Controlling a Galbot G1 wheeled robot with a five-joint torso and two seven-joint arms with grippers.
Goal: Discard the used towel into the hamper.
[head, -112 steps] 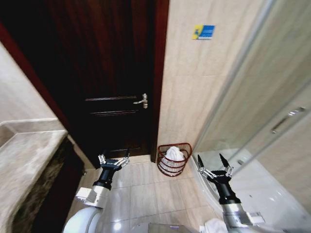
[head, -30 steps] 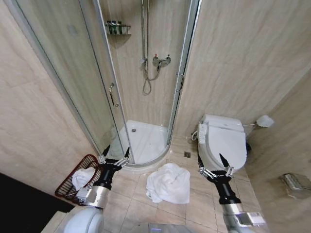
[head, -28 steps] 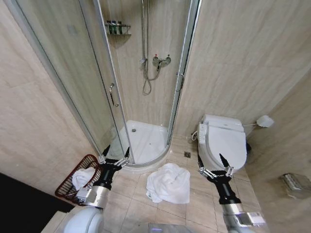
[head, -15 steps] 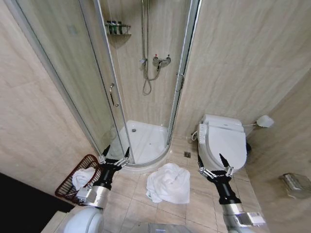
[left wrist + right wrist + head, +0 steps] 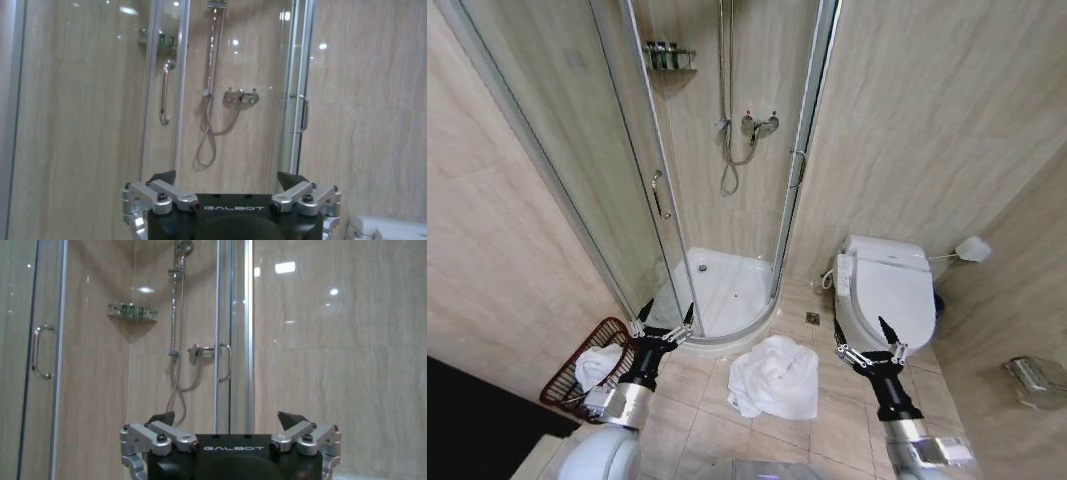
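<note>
The head camera now faces the shower stall (image 5: 717, 200) and toilet (image 5: 882, 290), not the dark door. The hamper (image 5: 577, 385) now shows far left.

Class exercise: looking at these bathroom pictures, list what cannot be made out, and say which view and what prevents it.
1. Head view: the dark reddish-brown wire hamper is partly covered by the left gripper and its arm.
2. Head view: the bottles on the small shower shelf are too small to identify.
3. Head view: the crumpled white towel on the floor hides its own underside.
4. Head view: the right gripper overlaps the white toilet.

White towel (image 5: 776, 377) crumpled on floor; reddish wire hamper (image 5: 577, 375) well left, holding white cloth.
</note>
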